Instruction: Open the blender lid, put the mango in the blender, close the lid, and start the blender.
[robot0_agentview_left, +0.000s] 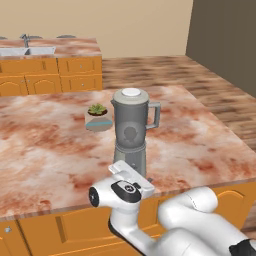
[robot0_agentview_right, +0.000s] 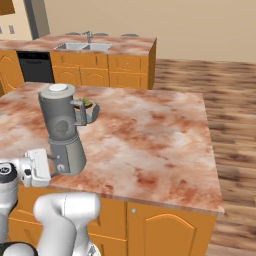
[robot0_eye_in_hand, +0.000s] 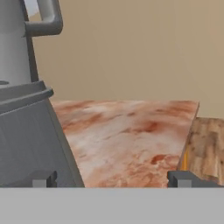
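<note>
You have tall grey blender standing near front edge of marbled reddish worktop. Round white lid seated on jar rim. Something rounded shows inside jar; can't tell if mango.

Your tool sits low at worktop level beside metallic base, fingers spread wide, gripping nothing. Height suits reaching front knob, likely start step.

Small bowl with green plant sits behind blender, clear of your approach.
</note>
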